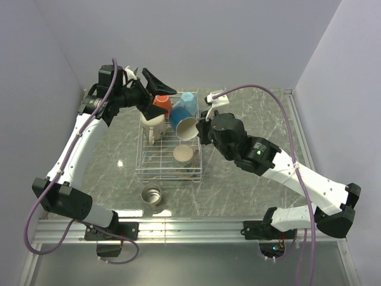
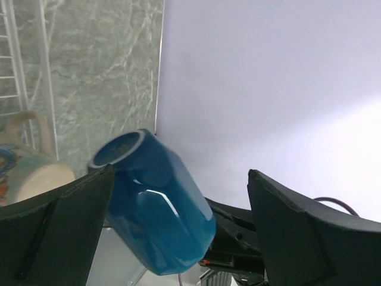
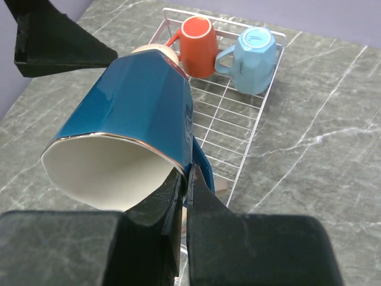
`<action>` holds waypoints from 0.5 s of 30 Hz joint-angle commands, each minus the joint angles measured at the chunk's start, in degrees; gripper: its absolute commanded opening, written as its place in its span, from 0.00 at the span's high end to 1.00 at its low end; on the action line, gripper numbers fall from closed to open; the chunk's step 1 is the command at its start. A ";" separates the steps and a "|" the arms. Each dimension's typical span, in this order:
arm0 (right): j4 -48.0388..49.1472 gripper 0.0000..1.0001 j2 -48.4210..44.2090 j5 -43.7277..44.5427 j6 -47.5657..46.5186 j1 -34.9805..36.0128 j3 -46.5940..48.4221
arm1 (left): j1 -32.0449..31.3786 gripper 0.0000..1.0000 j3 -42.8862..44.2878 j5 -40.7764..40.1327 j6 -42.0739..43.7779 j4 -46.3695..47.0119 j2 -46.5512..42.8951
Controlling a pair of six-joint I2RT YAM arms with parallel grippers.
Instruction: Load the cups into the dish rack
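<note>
My right gripper (image 3: pixel 190 173) is shut on the rim of the dark blue cup (image 3: pixel 143 101), beside its handle. It holds the cup tilted above the dish rack (image 1: pixel 156 168), cream inside facing the camera (image 1: pixel 187 127). The left gripper (image 2: pixel 181 173) is open wide at the rack's far left corner (image 1: pixel 152 90). The dark blue cup (image 2: pixel 158 208) shows between its fingers, with no contact visible. In the rack's far end stand the orange cup (image 1: pixel 162 104) and the light blue cup (image 1: pixel 189 100), both upside down. A white mug (image 1: pixel 153 126) and a beige cup (image 1: pixel 183 156) also sit in the rack.
The shiny steel cup (image 1: pixel 151 195) stands on the marble table just in front of the rack's near edge. Pale walls close the table at the back and on both sides. One left finger (image 3: pixel 53 42) shows at the top left of the right wrist view.
</note>
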 commanded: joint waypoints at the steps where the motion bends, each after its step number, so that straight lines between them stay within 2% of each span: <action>1: 7.56 1.00 -0.80 1.08 1.31 0.42 4.23 | -2.46 0.01 2.78 1.82 -1.02 1.81 1.22; 11: 8.00 1.00 1.05 6.53 -2.39 0.42 6.60 | -3.69 0.01 9.64 -4.95 4.24 -13.57 5.00; 13: 8.44 1.00 1.13 6.18 -2.74 0.34 6.60 | -3.69 0.01 8.25 -3.47 3.64 -12.01 5.00; 15: 8.62 1.00 1.48 6.18 -2.74 0.42 6.60 | -3.69 0.01 6.22 -1.36 1.18 -5.79 4.13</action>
